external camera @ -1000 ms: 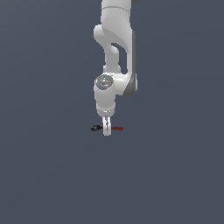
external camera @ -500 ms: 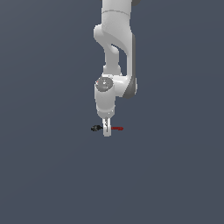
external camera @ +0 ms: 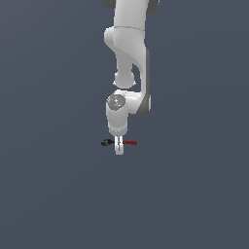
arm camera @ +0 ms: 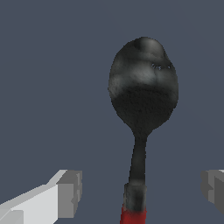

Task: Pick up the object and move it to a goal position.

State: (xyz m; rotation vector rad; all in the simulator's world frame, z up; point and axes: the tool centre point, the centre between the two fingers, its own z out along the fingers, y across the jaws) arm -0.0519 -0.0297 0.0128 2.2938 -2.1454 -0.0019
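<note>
The object (external camera: 129, 142) is a thin spoon-like tool with a red shaft and a black rounded end, lying flat on the grey floor. In the wrist view its black end (arm camera: 143, 94) fills the middle and the red shaft starts at the picture's edge. My white gripper (external camera: 119, 147) points straight down over the object's middle, hiding that part in the exterior view. The gripper (arm camera: 142, 191) is open. Its grey pads (arm camera: 70, 194) stand wide on either side of the narrow neck, apart from it.
The white arm (external camera: 129, 53) rises straight up behind the gripper to the frame's top. A plain dark grey floor (external camera: 58, 194) surrounds the object, and no other things show.
The wrist has sunk slightly toward the floor over the object. The object has not moved.
</note>
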